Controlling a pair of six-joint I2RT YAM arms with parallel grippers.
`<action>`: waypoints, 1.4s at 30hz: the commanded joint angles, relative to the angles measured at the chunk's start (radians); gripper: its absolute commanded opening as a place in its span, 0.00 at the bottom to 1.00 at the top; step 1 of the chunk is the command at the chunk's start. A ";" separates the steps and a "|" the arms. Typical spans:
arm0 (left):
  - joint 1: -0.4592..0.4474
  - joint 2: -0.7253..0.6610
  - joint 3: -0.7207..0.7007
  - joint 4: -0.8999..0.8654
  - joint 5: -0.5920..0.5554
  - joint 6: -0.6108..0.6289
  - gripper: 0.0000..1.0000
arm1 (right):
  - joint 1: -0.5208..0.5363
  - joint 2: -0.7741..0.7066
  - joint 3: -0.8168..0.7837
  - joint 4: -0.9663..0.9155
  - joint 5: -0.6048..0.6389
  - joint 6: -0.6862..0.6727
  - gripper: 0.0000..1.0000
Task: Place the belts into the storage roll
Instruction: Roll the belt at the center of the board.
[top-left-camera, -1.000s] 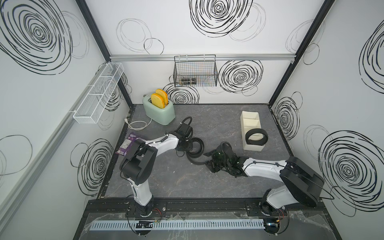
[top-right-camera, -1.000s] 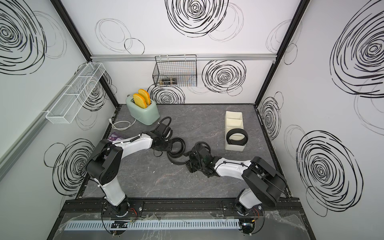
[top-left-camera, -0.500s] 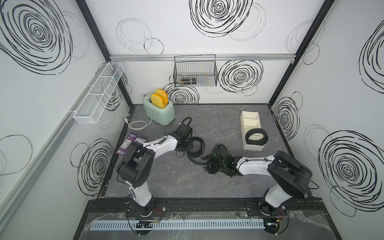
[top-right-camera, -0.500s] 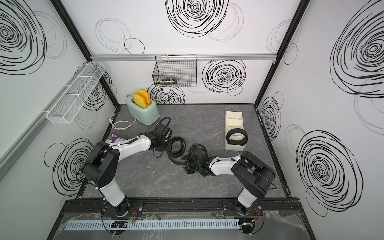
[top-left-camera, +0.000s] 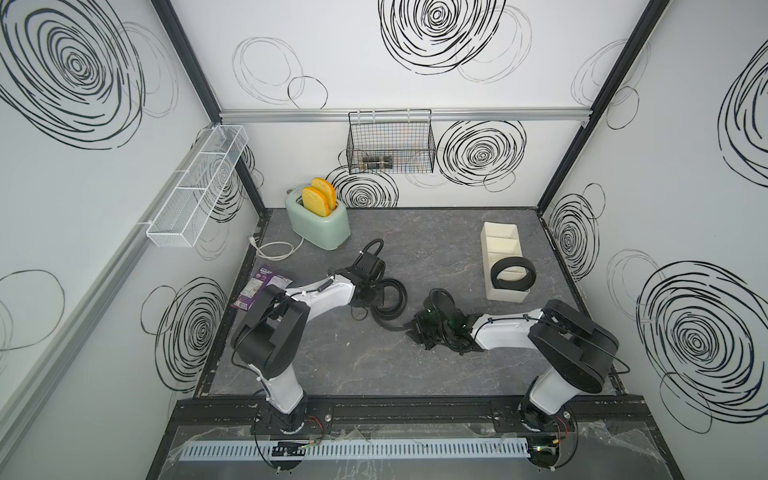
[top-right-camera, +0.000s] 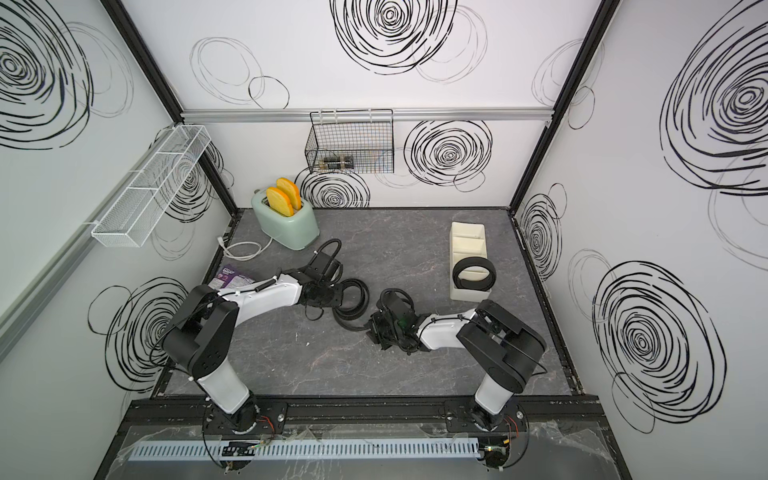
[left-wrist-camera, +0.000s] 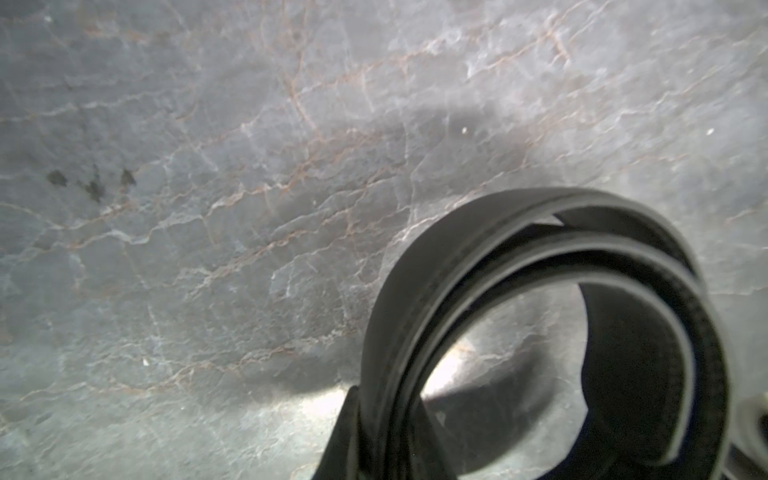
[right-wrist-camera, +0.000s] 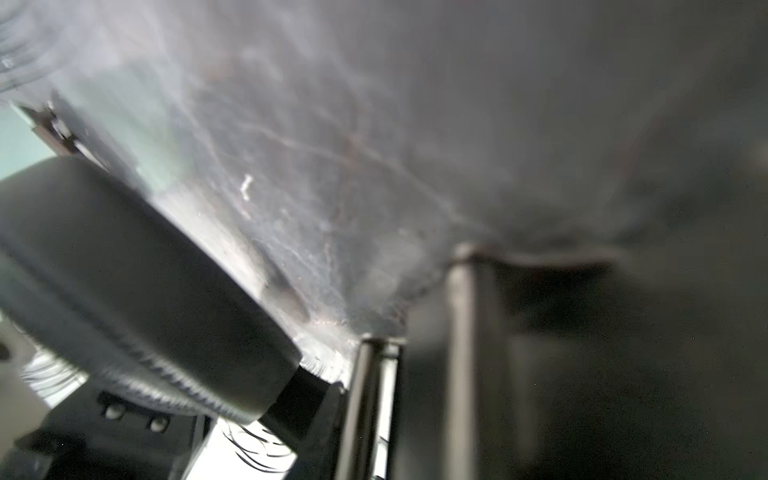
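**Work cell seen from above.** Your desk (top-left-camera: 353, 365) was a dark grey slab veined with pale and rust-coloured lines. It was closed in by white walls (top-left-camera: 374, 62) scribbled with black spirals and framed by black corner posts (top-left-camera: 187, 62). A black wire basket (top-left-camera: 390, 143) hung on the back wall, and a white wire shelf (top-left-camera: 195, 187) on the left wall. A mint toaster (top-left-camera: 328, 226) holding two orange slices (top-left-camera: 311, 199) stood in the far left corner. Its white cord (top-left-camera: 274, 251) lay beside it, and a purple packet (top-left-camera: 259, 286) lay near the left edge. The storage roll (top-left-camera: 508, 294) stood toward the right wall. The stowed belt (top-left-camera: 513, 272) was coiled in the end nearest the arm bases, its ring showing above the rim. The loose belt (top-left-camera: 390, 293) lay mid-desk in open loops between the two arms. Your left tool (top-left-camera: 374, 291) was clamped on that coil, which filled the near corner of the left wrist view. Your right tool (top-left-camera: 415, 328) sat low at the belt's trailing end. The right wrist view was too blurred for you to tell whether its jaws were together or apart.
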 joint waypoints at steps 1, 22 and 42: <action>-0.012 0.013 -0.016 0.024 -0.023 0.012 0.00 | -0.024 -0.005 -0.034 -0.132 0.039 -0.068 0.18; -0.011 0.156 0.031 -0.021 -0.091 0.115 0.19 | -0.082 -0.001 -0.013 -0.360 0.034 -0.329 0.16; -0.006 0.248 0.088 -0.060 -0.124 0.183 0.19 | -0.148 -0.128 -0.112 -0.434 0.023 -0.406 0.16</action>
